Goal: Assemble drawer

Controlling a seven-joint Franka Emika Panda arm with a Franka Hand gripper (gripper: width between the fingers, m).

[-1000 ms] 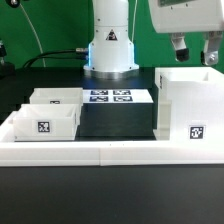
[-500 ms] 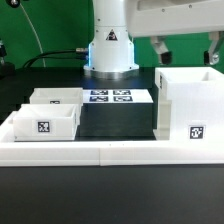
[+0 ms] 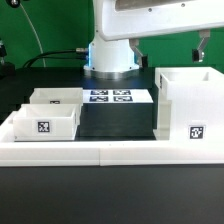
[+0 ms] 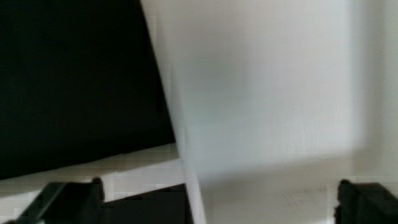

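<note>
The drawer's large hollow white box case (image 3: pixel 190 110) stands at the exterior view's right, a square tag on its front. Two smaller white trays (image 3: pixel 45 120) (image 3: pixel 58 97) sit one behind the other at the left, the nearer one tagged. My gripper (image 3: pixel 168 48) hangs above the case's left rear corner, open and empty, with its dark fingers (image 3: pixel 200 47) wide apart. In the wrist view the gripper (image 4: pixel 217 205) looks down on the blurred white case wall (image 4: pixel 267 100), a fingertip (image 4: pixel 71 200) at each side. Nothing is between the jaws.
The marker board (image 3: pixel 110 97) lies flat in front of the arm's base (image 3: pixel 110 55). A long low white border wall (image 3: pixel 100 152) runs along the front of the parts. Black table surface (image 3: pixel 115 120) shows between trays and case.
The gripper has shifted toward the exterior view's left. Its fingers still stand wide apart. The case and the trays have not moved.
</note>
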